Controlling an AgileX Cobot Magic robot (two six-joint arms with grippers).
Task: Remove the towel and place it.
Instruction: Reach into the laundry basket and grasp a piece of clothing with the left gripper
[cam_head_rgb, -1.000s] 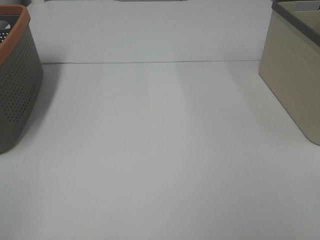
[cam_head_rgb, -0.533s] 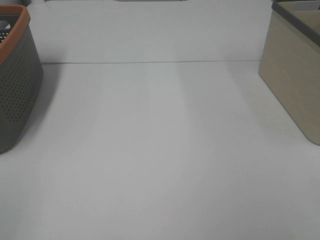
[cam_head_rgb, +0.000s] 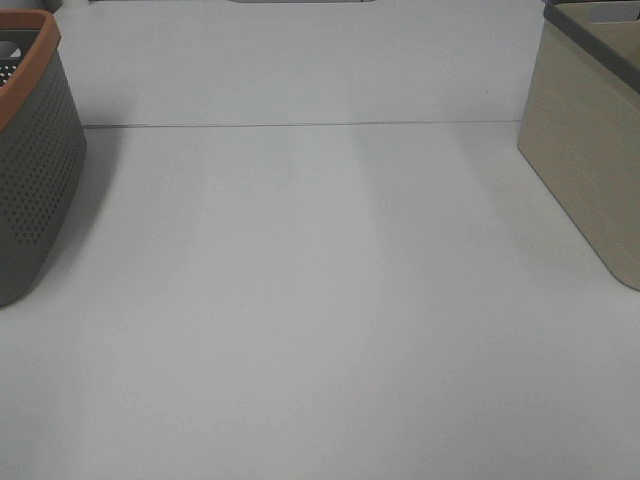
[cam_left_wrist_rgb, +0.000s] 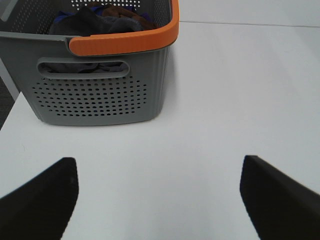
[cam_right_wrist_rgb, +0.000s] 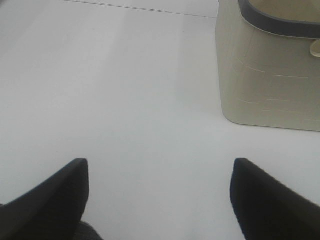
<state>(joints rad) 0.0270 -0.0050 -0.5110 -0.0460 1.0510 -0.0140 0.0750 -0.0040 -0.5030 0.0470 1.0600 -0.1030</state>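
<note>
The towel (cam_left_wrist_rgb: 85, 22), a dark grey fuzzy cloth, lies bunched in the grey perforated basket (cam_left_wrist_rgb: 95, 100) with the orange rim, on top of brown and blue cloth. My left gripper (cam_left_wrist_rgb: 157, 170) hovers over the white table in front of that basket, open, with nothing between its fingers. My right gripper (cam_right_wrist_rgb: 160, 167) is open and empty too, a short way from the beige basket (cam_right_wrist_rgb: 265, 85). In the exterior high view neither gripper shows, and the towel is hidden inside the grey basket (cam_head_rgb: 30, 180) at the left edge.
The beige basket (cam_head_rgb: 590, 170) with its dark rim stands at the right edge of the white table (cam_head_rgb: 320, 300). A seam (cam_head_rgb: 300, 125) runs across the table toward the back. The grey basket has a handle slot (cam_left_wrist_rgb: 82, 67) with grey cloth behind it.
</note>
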